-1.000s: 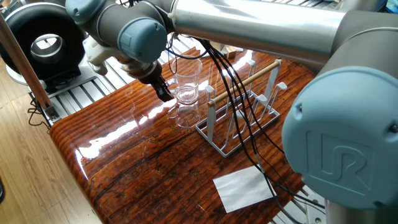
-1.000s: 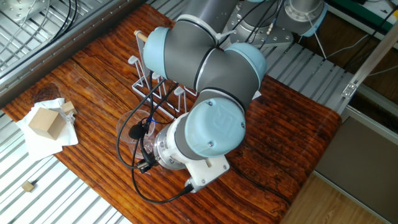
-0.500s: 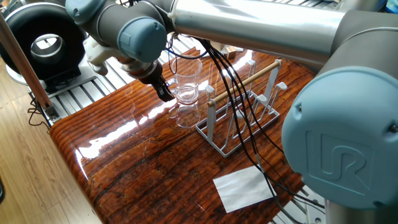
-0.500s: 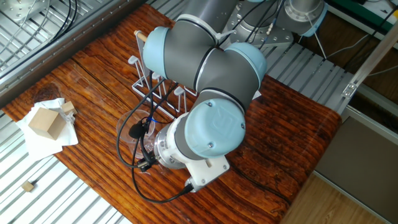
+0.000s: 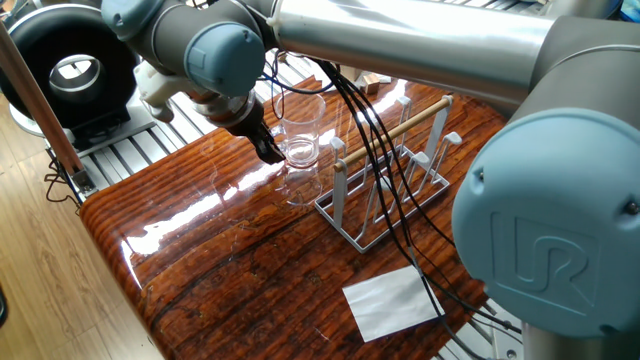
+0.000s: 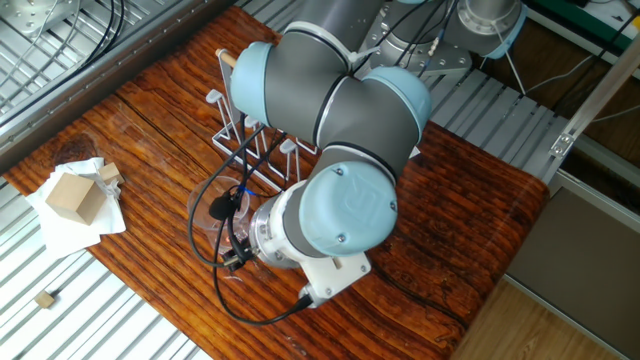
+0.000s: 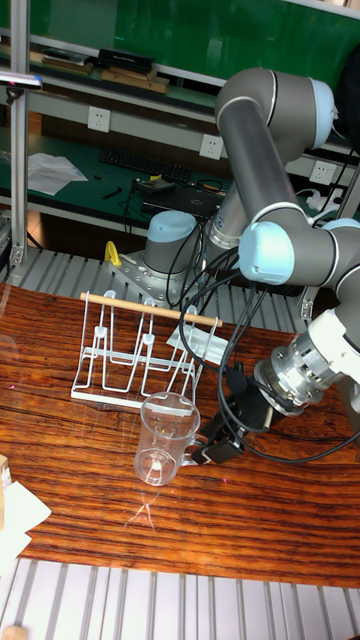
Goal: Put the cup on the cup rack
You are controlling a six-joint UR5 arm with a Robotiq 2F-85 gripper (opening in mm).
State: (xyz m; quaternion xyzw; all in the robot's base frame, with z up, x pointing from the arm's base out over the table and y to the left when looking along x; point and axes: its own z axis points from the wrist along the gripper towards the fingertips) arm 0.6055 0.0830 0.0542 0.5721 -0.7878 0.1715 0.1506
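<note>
From my station I see the gripper (image 7: pixel 203 449) with its dark fingers (image 5: pixel 266 148) pinched on the cup (image 7: pixel 163 437), gripping it at the side near its base. In the tall fixed view the fingers meet the glass at its 3 o'clock side. The cup is upright, its wide mouth turned up, and its base appears lifted off the table (image 7: pixel 90 520), though with clear glass over a glossy top I cannot be sure of the gap.

In the tall fixed view the cup sits just at 6 o'clock of the rack's right end, its rim near the rack's base wire; I cannot tell whether they touch. In one fixed view the cup (image 5: pixel 300 145) lies at 9 o'clock of the rack (image 5: pixel 395 170), just beside the nearest white peg. The wooden rod (image 7: pixel 148 309) runs across the rack's top, well above the cup.

Black cables (image 7: pixel 235 340) loop from the wrist back up the arm. A white sheet of paper (image 5: pixel 393 300) lies on the table at 6 o'clock of the rack in one fixed view. In the other fixed view, a small cardboard box (image 6: pixel 75 196) rests on white paper at the table's 9 o'clock edge.
</note>
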